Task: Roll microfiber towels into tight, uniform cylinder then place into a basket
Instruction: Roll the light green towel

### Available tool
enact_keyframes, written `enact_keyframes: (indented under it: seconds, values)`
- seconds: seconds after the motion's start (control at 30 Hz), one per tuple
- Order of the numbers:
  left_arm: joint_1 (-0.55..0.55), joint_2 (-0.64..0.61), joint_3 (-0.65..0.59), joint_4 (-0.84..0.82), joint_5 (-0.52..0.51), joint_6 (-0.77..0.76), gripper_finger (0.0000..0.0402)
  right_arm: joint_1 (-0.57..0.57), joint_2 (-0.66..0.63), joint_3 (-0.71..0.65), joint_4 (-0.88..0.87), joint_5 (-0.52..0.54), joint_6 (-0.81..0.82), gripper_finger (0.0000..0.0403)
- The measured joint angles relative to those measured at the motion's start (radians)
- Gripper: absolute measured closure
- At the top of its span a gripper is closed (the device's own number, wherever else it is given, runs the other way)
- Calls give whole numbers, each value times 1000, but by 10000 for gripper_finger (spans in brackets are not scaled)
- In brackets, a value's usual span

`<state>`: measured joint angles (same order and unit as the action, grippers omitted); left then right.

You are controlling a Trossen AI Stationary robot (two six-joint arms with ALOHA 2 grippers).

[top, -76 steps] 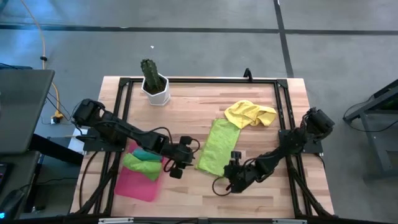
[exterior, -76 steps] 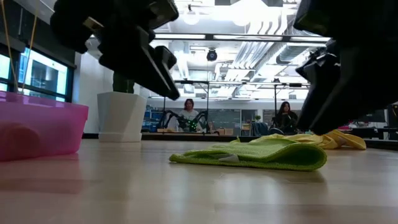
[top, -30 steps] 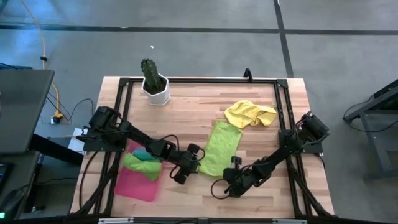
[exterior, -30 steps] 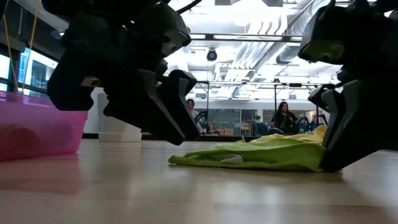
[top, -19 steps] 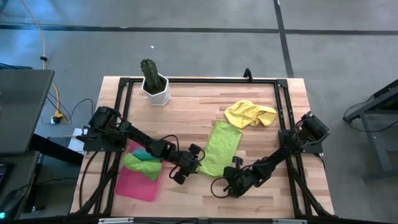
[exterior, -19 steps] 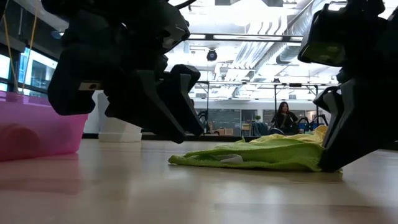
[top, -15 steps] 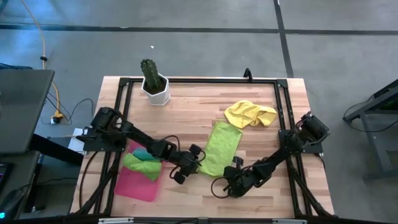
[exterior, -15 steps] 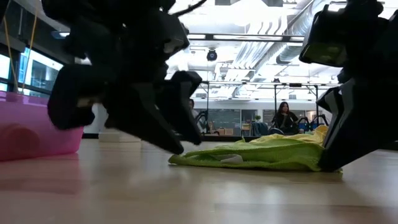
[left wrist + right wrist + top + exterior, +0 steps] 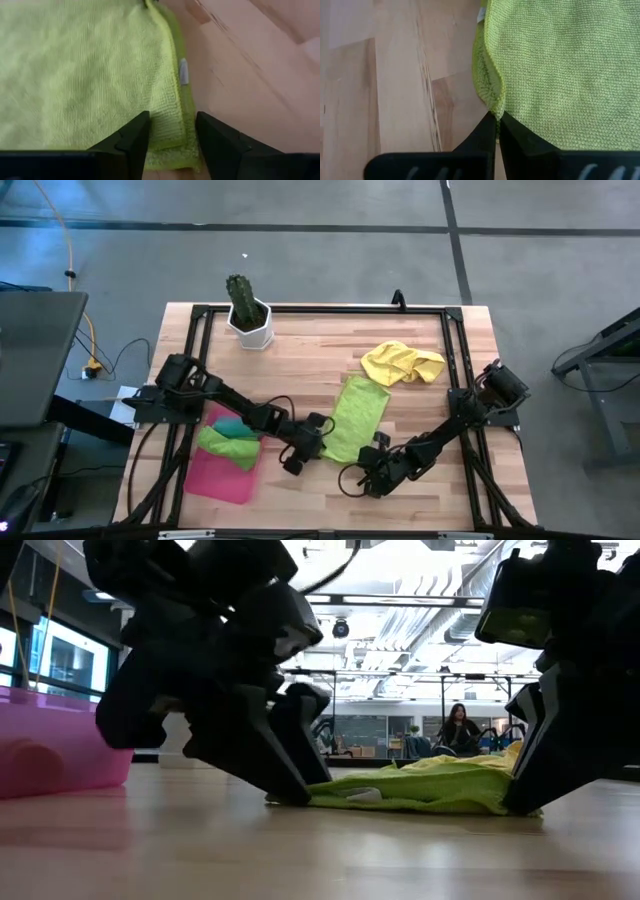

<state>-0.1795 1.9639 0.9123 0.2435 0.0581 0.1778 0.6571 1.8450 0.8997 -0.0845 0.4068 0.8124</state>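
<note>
A lime green towel (image 9: 352,416) lies flat on the table, folded double along its near end. My left gripper (image 9: 172,132) is open at its near left corner, one finger on either side of the hem. My right gripper (image 9: 496,124) is shut on the near right corner. A yellow towel (image 9: 402,363) lies crumpled beyond the lime one's far end. The pink basket (image 9: 215,480) at the near left holds a green towel (image 9: 228,444) and a teal towel (image 9: 231,424). My left gripper stands low over the towel's near left corner (image 9: 172,145), fingers pointing down at a slant; I cannot tell whether they touch the cloth. My right gripper pinches the towel's side edge (image 9: 493,107) near the near right corner, only at its fingertips. The fingers come slanting down from the near right. The edge humps up a little just before them, and the rest lies on the table.
A white pot with a cactus (image 9: 248,320) stands at the far left. A black frame (image 9: 452,380) runs around the tabletop. Bare wood lies between the towel and the near edge. People sit far off in the room behind.
My left gripper has come down and a little toward the near right, and its fingertips now reach the table at the lime towel's near left corner. My right gripper has stayed at the near right corner. The towel has kept its place.
</note>
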Motion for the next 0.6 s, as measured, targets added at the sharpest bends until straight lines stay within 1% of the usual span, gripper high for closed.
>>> enact_keyframes:
  seconds: [0.07, 0.13, 0.2, 0.37, 0.5, 0.6]
  values:
    - [4, 0, -1, -6, 28, -77, 264, 0, 0, 0, 0, 0, 0, 402]
    - [3, 0, -1, -5, 34, -183, 286, 0, 0, 0, 0, 0, 1, 402]
    - [1, 0, -2, 7, 60, -319, 311, 0, 0, 0, -1, 0, 16, 402]
    - [-5, 5, -5, 50, 170, -678, 368, -1, -1, 0, -4, -11, 86, 402]
    - [-1, 5, -5, 93, 188, -836, 396, -4, -3, 2, -3, -58, 152, 402]
    - [-1, 5, -5, 119, 186, -913, 396, -3, -17, 2, -11, -88, 160, 402]
